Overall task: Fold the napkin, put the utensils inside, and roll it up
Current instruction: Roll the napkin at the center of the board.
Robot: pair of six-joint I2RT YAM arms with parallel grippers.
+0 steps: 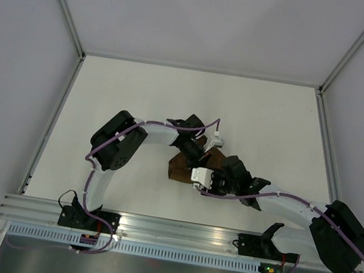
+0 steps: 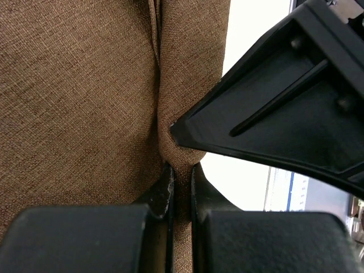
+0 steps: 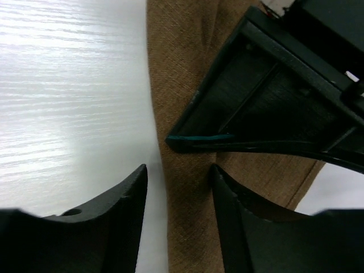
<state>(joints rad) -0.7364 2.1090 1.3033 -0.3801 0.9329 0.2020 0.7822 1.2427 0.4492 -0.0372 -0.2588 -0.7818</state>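
Note:
The dark-brown napkin [image 1: 178, 167] lies bunched mid-table, mostly under both grippers. My left gripper [image 2: 182, 170] is shut on a raised fold of the napkin [image 2: 85, 96]. My right gripper [image 3: 179, 182] is open and straddles the napkin's [image 3: 182, 227] long edge without pinching it. Its left fingertip hangs over bare table, its right one over cloth. One finger of each gripper reaches into the other's wrist view. A thin teal strip [image 3: 202, 137] shows at the left gripper's fingertip [image 3: 256, 102]. I cannot tell if it is a utensil. The utensils are otherwise hidden.
The white table [image 1: 118, 99] has grey walls on three sides and a metal rail [image 1: 174, 229] at its near edge. The two arms crowd together over the napkin, wrists almost touching.

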